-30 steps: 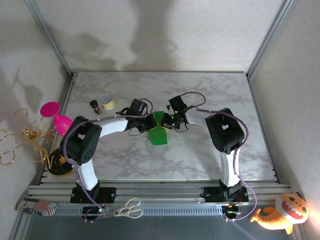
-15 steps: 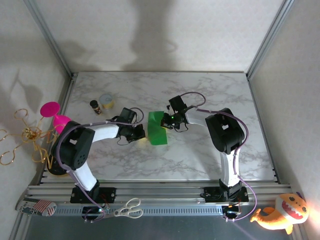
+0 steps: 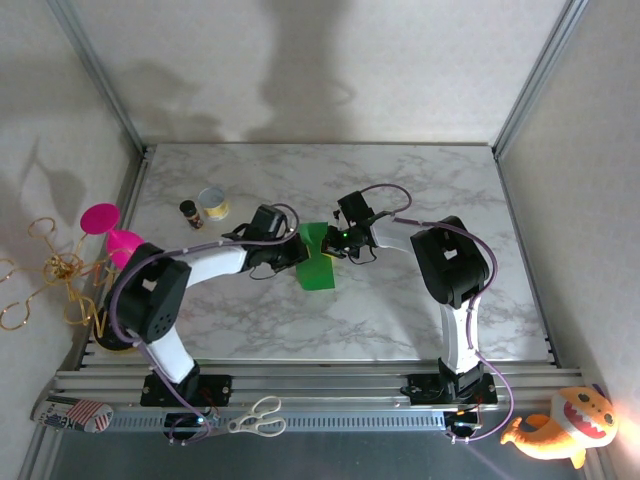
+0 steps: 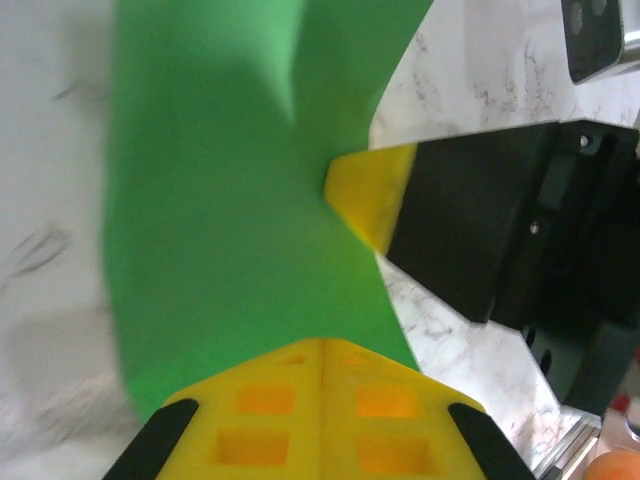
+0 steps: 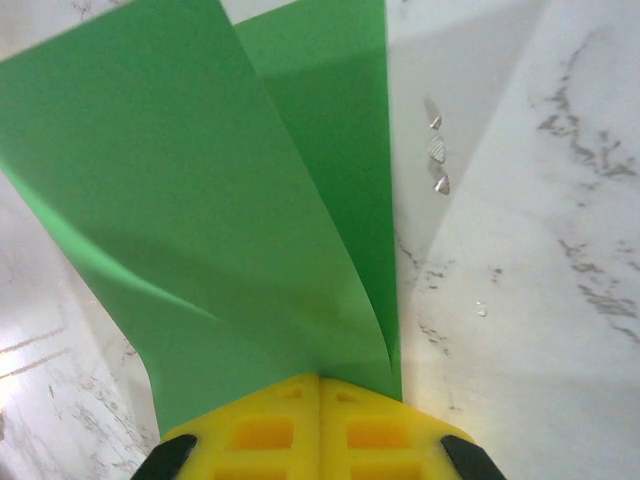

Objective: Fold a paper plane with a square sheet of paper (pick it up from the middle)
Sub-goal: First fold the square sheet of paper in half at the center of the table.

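Your table (image 3: 420, 190) carries the folded sheet (image 3: 320, 270) at its middle, pinched by your right gripper. Your left gripper (image 3: 297, 253) is shut and empty, and your right gripper (image 3: 334, 240) clenches an edge of the sheet, probably so the layers line up for creasing.

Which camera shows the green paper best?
The right wrist camera: the green paper is big and sharp there, two folded layers fanning out from the right gripper. The left wrist view shows it blurry, under the shut left gripper. The top view shows it small between both arms.
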Action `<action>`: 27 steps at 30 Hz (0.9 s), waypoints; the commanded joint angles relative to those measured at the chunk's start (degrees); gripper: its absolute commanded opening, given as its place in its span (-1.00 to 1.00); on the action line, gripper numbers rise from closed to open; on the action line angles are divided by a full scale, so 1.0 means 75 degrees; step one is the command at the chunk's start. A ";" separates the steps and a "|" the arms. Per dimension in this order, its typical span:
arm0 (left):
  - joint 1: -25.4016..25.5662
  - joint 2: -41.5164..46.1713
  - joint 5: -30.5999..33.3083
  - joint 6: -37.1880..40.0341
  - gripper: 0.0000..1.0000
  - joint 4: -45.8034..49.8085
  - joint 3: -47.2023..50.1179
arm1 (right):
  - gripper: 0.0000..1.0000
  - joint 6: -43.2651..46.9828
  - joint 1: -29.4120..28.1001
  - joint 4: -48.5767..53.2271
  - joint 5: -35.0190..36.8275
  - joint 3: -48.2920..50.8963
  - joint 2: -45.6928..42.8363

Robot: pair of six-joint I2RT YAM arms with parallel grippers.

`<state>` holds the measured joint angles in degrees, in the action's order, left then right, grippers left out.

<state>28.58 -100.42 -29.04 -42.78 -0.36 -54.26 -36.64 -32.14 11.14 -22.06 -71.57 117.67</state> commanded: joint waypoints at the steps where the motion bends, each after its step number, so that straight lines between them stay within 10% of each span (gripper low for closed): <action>1: 0.0057 -0.0626 -0.0204 -0.0079 -0.95 -0.0062 -0.0369 | -0.95 0.0085 0.0059 0.1179 0.1876 0.0672 0.1146; 19: 0.0057 0.0374 0.0262 0.1245 -1.00 0.1719 0.1849 | -0.95 0.0008 0.0064 0.1180 0.1968 0.0708 0.1208; 27: -0.0014 0.1630 -0.0256 0.1011 -1.00 0.1867 0.0550 | -0.95 0.0055 0.0067 0.1149 0.1968 0.0724 0.1256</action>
<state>28.77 -91.48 -30.28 -35.31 10.83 -44.69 -36.77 -32.14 10.55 -22.06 -70.87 117.89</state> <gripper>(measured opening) 0.047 0.063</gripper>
